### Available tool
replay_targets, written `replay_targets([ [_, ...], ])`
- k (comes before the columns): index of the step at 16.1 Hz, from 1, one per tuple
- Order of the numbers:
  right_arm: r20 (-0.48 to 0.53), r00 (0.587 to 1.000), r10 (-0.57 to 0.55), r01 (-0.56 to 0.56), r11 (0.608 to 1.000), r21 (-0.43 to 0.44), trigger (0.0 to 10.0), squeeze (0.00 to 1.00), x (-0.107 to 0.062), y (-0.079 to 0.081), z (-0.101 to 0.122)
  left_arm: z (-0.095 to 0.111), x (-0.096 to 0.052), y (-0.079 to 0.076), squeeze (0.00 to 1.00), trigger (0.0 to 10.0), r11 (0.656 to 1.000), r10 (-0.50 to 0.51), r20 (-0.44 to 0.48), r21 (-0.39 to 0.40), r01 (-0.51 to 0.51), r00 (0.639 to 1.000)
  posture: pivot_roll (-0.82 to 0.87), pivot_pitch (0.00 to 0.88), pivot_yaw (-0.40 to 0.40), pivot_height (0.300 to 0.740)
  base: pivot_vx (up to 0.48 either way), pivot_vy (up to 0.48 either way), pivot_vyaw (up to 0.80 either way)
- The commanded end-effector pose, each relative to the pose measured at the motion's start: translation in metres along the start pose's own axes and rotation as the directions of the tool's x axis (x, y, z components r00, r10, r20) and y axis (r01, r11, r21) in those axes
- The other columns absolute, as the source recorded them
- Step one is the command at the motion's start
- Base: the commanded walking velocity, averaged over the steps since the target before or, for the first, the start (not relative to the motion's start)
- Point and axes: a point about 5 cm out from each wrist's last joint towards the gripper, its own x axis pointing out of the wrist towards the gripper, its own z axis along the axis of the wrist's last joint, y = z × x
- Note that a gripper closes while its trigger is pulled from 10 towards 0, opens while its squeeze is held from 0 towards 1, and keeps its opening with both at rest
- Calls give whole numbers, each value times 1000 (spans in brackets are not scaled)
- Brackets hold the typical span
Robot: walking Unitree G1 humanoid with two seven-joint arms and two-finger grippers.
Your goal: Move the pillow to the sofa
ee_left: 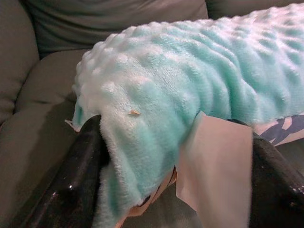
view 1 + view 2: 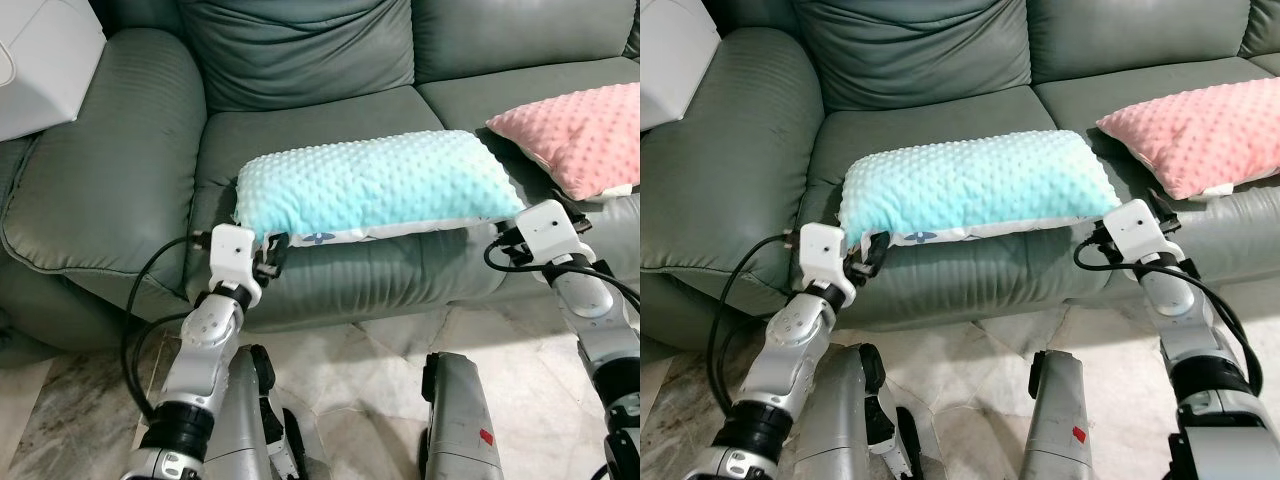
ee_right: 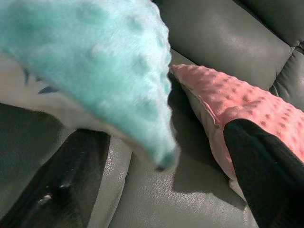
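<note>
Both grippers, left gripper (image 2: 268,258) open and right gripper (image 2: 505,238) spread wide, flanked the mint dotted plush pillow (image 2: 375,185) over the grey-green leather sofa (image 2: 300,120) seat at 12 o'clock.

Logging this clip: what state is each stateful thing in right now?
Teal pillow: lying at the sofa seat's front edge, held at neither end.
Left gripper: fingers either side of the pillow's corner, around it.
Right gripper: open, pillow's end between its fingers.
Pink pillow: resting on the neighbouring seat.
</note>
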Motion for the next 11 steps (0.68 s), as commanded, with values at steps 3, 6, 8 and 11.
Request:
replay_targets([
  [3, -13, 1000, 17, -17, 1000, 6, 10000, 1000, -1, 6, -3, -7, -2, 7, 1000, 10000, 1000, 23, -32, 11, -23, 999, -104, 153, 108, 548, 0, 0, 0],
  [6, -38, 999, 14, -13, 999, 43, 10000, 1000, -2, 10, -8, -7, 2, 4, 1000, 10000, 1000, 21, -35, 8, -21, 999, -103, 145, 115, 548, 0, 0, 0],
  [8, -42, 999, 19, -17, 999, 47, 10000, 1000, 1, 13, -6, -5, 8, 1, 1000, 10000, 1000, 21, -29, 9, -20, 999, -102, 142, 115, 548, 0, 0, 0],
  [11, -18, 999, 39, -38, 998, 55, 10000, 1000, 2, 16, -2, -3, 12, 8, 1000, 10000, 999, 39, -25, 19, -39, 999, -100, 139, 111, 548, 0, 0, 0],
])
